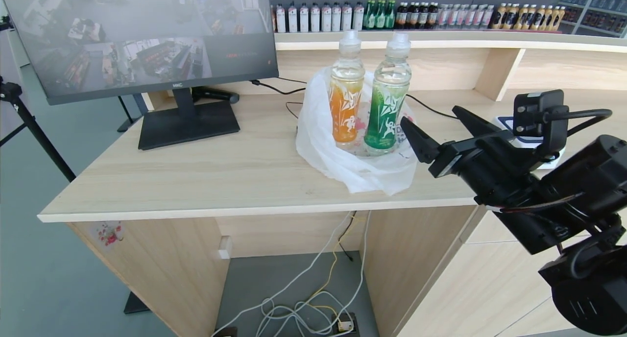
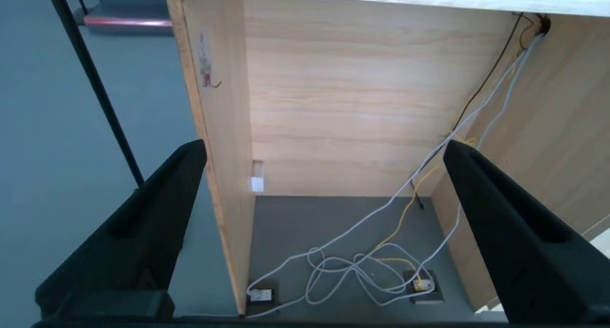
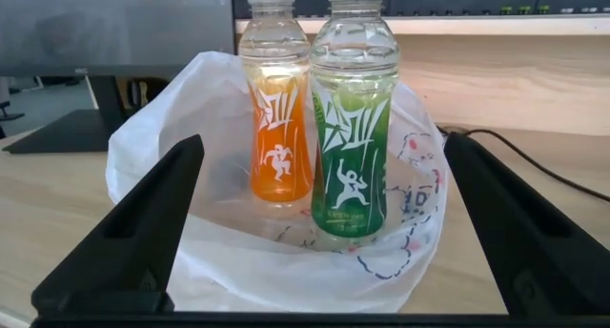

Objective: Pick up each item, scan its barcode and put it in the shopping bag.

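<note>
Two bottles stand upright in the white shopping bag (image 1: 323, 151) (image 3: 229, 261) on the wooden counter (image 1: 205, 175): an orange one (image 1: 346, 89) (image 3: 279, 109) and a green one (image 1: 388, 94) (image 3: 354, 118) side by side. My right gripper (image 1: 443, 129) (image 3: 324, 223) hovers open just right of the bag, its fingers (image 1: 421, 142) pointing at the green bottle and holding nothing. My left gripper (image 2: 324, 233) is open and low, below the countertop, facing the open space under the counter.
A monitor (image 1: 142, 33) on a black stand occupies the counter's left rear. A white scanner base (image 1: 529, 141) sits behind my right arm. Cables (image 2: 381, 261) (image 1: 303, 302) lie on the floor under the counter. A raised shelf with bottles (image 1: 416, 16) runs behind. A tripod leg (image 1: 34, 131) stands left.
</note>
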### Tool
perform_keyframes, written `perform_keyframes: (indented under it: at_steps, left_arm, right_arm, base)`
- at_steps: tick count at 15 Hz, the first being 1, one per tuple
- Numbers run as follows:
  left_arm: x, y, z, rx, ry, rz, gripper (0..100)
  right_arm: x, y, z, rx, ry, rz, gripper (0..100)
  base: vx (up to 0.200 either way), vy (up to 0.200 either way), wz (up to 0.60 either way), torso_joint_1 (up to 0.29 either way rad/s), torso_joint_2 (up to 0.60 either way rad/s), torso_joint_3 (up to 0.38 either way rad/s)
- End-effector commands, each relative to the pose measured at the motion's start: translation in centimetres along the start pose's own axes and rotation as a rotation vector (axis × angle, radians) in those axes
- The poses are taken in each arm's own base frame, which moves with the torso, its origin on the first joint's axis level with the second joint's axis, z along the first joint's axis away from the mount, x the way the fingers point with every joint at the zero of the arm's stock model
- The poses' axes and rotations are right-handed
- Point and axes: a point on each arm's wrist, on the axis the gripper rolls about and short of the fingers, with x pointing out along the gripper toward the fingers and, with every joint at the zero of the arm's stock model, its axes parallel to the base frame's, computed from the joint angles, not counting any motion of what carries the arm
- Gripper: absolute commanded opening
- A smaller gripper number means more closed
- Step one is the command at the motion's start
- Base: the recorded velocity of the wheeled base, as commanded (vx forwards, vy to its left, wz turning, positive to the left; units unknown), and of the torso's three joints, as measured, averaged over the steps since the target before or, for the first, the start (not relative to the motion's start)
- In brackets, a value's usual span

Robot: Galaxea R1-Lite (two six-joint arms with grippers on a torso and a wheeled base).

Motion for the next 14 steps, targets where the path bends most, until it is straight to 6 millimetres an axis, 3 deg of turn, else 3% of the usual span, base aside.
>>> perform_keyframes:
  at_steps: [1,3,8,11,13,14]
  left_arm:
    - [0.0,0.0,0.0,-0.003,0.000,0.001,100]
    - [0.0,0.0,0.0,-0.005,0.000,0.001,100]
    - [0.0,0.0,0.0,-0.005,0.000,0.001,100]
    - [0.0,0.0,0.0,-0.005,0.000,0.001,100]
    - [0.0,0.0,0.0,-0.003,0.000,0.001,100]
    - [0.0,0.0,0.0,-0.003,0.000,0.001,100]
  right_arm:
    - [-0.1,0.0,0.0,-0.001,0.001,0.000,100]
    - [-0.2,0.0,0.0,-0.001,0.004,0.002,100]
    - [-3.7,-0.2,1.6,-0.009,0.019,0.007,100]
    - [-8.6,-0.7,3.2,-0.031,0.037,0.009,100]
    - [-15.1,-1.4,4.2,-0.045,0.051,0.007,100]
    - [-17.1,-1.6,4.9,-0.040,0.033,-0.001,100]
  base:
    - [0.000,-0.200,0.00,0.002,0.00,0.002]
    - [0.000,-0.200,0.00,0.002,0.00,0.000]
    - [0.000,-0.200,0.00,0.004,0.00,0.003]
    - [0.000,-0.200,0.00,0.002,0.00,0.004]
    - [0.000,-0.200,0.00,0.002,0.00,0.005]
    - [0.000,-0.200,0.00,0.002,0.00,0.007]
